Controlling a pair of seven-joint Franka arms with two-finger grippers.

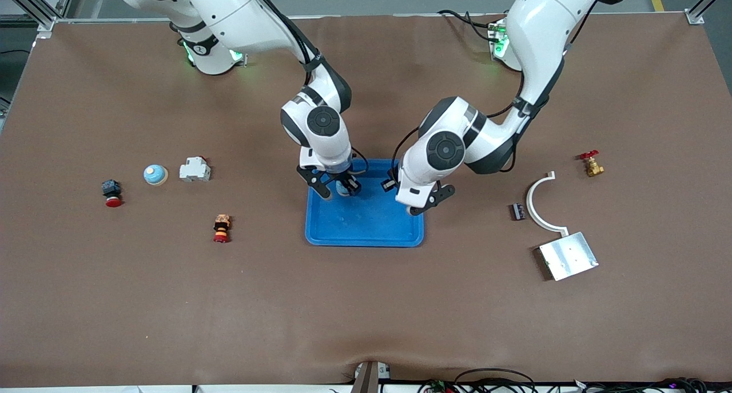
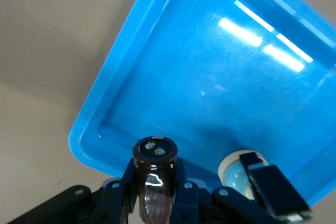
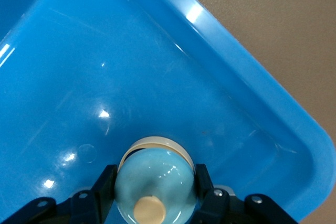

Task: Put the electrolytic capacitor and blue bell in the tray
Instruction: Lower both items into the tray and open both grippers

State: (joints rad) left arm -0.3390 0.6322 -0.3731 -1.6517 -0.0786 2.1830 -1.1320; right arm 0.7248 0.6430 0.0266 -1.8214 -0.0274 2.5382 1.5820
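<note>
Front view: the blue tray (image 1: 366, 224) lies at the middle of the table. The right gripper (image 1: 338, 188) hangs over the tray's part farther from the front camera, toward the right arm's end, clamped on a light blue bell (image 1: 343, 188). The left gripper (image 1: 426, 201) is over the tray's edge toward the left arm's end; what it holds is hidden here. A second blue bell (image 1: 155, 174) sits on the table near the right arm's end, beside a white block (image 1: 194, 169), with a red-capped push button (image 1: 112, 193) closer to that end and a stacked orange and red switch (image 1: 221, 228) nearer the camera. Toward the left arm's end lie a white curved bracket (image 1: 537, 201), a metal plate (image 1: 567, 256), a small dark part (image 1: 517, 211) and a brass valve (image 1: 592, 164).

Left wrist view: the left gripper's fingers (image 2: 118, 192) are shut tight on a dark electrolytic capacitor (image 2: 154, 174), held above the tray (image 2: 121, 77) near a corner. The bell (image 2: 233, 177) shows just beside it.

Right wrist view: the right gripper's fingers (image 3: 105, 182) grip the bell (image 3: 155, 182) on both sides, over the tray (image 3: 252, 93) floor.
</note>
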